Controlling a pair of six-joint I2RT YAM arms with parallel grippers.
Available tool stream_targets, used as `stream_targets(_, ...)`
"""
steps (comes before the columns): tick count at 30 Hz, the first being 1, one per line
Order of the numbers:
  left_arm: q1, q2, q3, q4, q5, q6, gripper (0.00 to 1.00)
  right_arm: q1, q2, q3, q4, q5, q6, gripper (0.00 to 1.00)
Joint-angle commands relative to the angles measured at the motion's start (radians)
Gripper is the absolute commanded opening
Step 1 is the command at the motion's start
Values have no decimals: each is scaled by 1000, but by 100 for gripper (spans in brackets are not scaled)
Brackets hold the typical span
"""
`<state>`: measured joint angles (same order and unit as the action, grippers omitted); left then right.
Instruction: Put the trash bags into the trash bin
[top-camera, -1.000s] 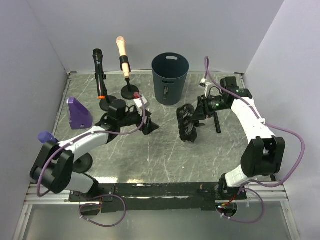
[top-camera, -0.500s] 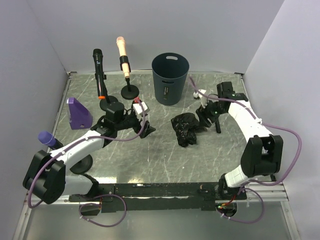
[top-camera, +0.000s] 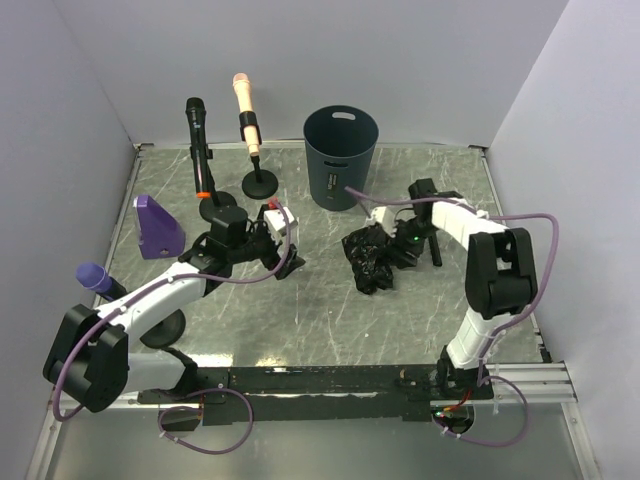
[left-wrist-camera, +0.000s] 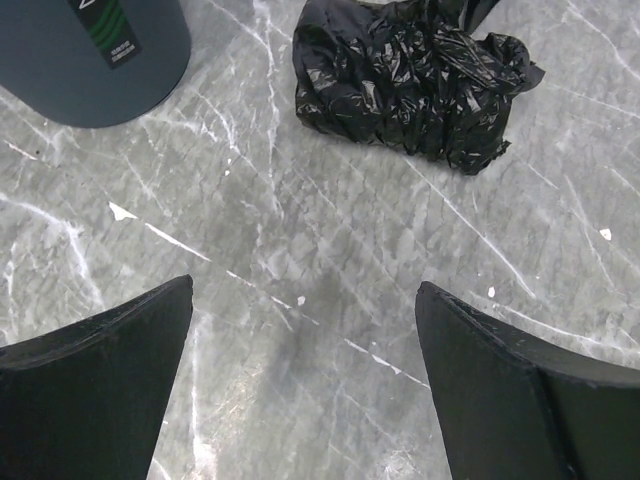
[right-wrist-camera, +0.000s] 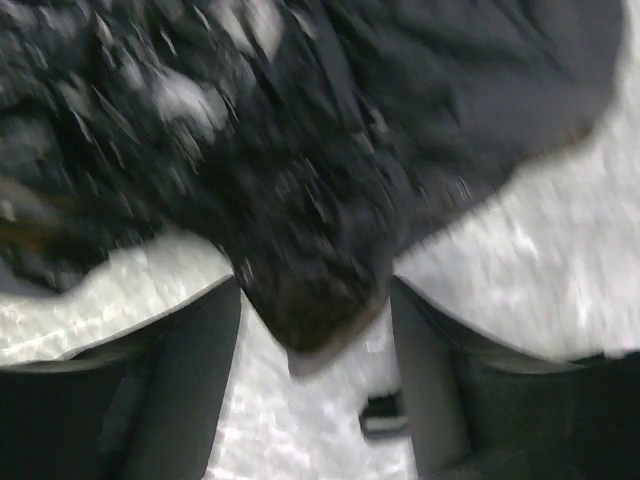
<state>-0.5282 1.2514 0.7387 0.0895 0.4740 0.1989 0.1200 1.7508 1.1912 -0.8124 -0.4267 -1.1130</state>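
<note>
Wrist views alone show released jaws: left jaws over marbled grey desk (left-wrist-camera: 300, 200), right jaws astride the crumpled black plastic trash bag (right-wrist-camera: 200, 150). From above it lies centre-right, apart from the round blue-grey plastic trash bin (top-camera: 341, 160) at top centre

The bag is crinkled, glossy black plastic film; the bin (top-camera: 340, 165) smooth matt plastic; the table (top-camera: 320, 310) grey-veined, faintly shiny.
</note>
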Motion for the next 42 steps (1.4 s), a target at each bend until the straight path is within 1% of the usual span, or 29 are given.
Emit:
stream_targets(1, 5, -38, -2, 1, -17, 27, 97, 69, 1, -22, 85, 44, 4, 51)
stream_targets(4, 7, -46, -2, -8, -26, 34, 97, 76, -36, -4, 131, 112, 97, 12)
stream_targets(5, 8, -52, -4, -8, -31, 36, 97, 78, -62, 10, 127, 118, 125, 1)
stream_targets(7, 10, -58, -12, -2, -35, 39, 97, 78, -153, 54, 73, 80, 154, 0)
stream_targets(9, 13, -63, -22, 7, -41, 43, 97, 107, -255, 132, -32, -15, 182, 0)
stream_targets(11, 16, -66, -30, 10, -41, 56, 97, 153, -345, 262, -114, -75, 220, 0)
stream_targets(12, 16, -67, -29, -8, -28, 86, 97, 206, -378, 353, -158, -84, 281, 0)
stream_targets(13, 16, -72, -22, -31, -18, 121, 97, 231, -387, 511, -233, -128, 335, 0)
stream_targets(14, 16, -82, -22, -42, -31, 134, 97, 239, -378, 771, -307, -186, 370, 0)
stream_targets(15, 16, -92, -24, -40, -44, 135, 97, 240, -354, 933, -336, -208, 402, 0)
stream_targets(16, 19, -96, -27, -33, -58, 134, 97, 245, -324, 1076, -329, -183, 432, 0)
stream_targets(17, 22, -101, -35, -24, -64, 131, 97, 245, -315, 1135, -286, -126, 459, 0)
stream_targets(18, 25, -104, -41, -14, -67, 122, 96, 244, -329, 1121, -210, -69, 473, 0)
stream_targets(20, 30, -92, -42, -1, -72, 88, 97, 236, -410, 899, -67, -3, 441, 0)
stream_targets(21, 31, -87, -39, 4, -71, 73, 97, 234, -466, 717, -17, 0, 412, 0)
stream_targets(23, 31, -81, -36, 16, -63, 51, 97, 234, -555, 343, 13, 17, 401, 0)
stream_targets(24, 31, -84, -36, 21, -52, 51, 97, 234, -579, 158, -35, 29, 418, 0)
stream_targets(26, 31, -87, -36, 16, -49, 66, 97, 236, -586, -87, -196, -18, 363, 0)
stream_targets(28, 33, -93, -29, -2, -64, 85, 97, 230, -626, -162, -269, -40, 369, 0)
stream_targets(30, 36, -101, -25, -14, -75, 89, 97, 224, -718, -35, -292, -96, 352, 0)
stream_targets(31, 39, -102, -28, -14, -75, 89, 97, 225, -740, 79, -274, -127, 363, 0)
stream_targets(33, 42, -96, -28, -11, -71, 85, 97, 225, -713, 349, -152, -127, 483, 0)
stream_targets(35, 42, -83, -19, -5, -69, 71, 97, 224, -560, 734, -76, -101, 612, 0)
stream_targets(37, 43, -70, -7, 1, -64, 51, 97, 225, -353, 1239, -131, -95, 691, 0)
stream_targets(38, 43, -61, -1, 6, -66, 48, 97, 224, -265, 1407, -155, -81, 711, 0)
stream_targets(39, 43, -55, 4, 12, -64, 45, 97, 224, -229, 1492, -172, -67, 728, 0)
stream_targets(40, 43, -50, 8, 18, -67, 43, 97, 225, -244, 1452, -175, -60, 729, 0)
stream_targets(41, 43, -43, 11, 21, -69, 43, 97, 224, -299, 1276, -157, -49, 722, 0)
stream_targets(42, 45, -37, 14, 24, -71, 39, 97, 224, -401, 988, -98, -34, 716, 0)
